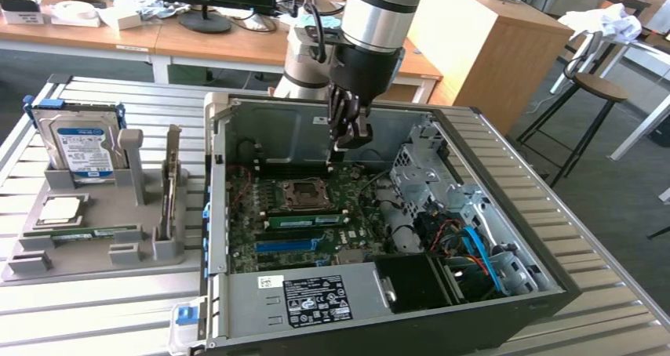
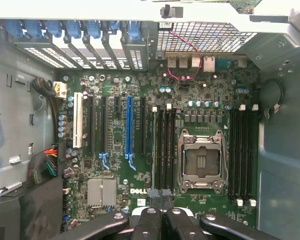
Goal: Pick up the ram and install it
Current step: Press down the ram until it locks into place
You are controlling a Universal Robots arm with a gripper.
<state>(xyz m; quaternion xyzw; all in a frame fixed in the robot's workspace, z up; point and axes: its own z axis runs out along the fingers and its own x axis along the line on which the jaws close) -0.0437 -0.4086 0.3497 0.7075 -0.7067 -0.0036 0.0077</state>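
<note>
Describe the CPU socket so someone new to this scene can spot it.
Start at the open grey metal computer case, then the green motherboard inside. The square silver-framed CPU socket sits between two banks of long black memory slots; unlike those narrow strips, it is square with a dark centre.

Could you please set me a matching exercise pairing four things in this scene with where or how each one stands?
Things:
1 hard drive
2 gripper
3 CPU socket
4 stool

Places or states:
A at the exterior view's far right
B upright in the grey holder
C shut, above the motherboard
D between the memory slots

Pairs: 1-B; 2-C; 3-D; 4-A
</note>
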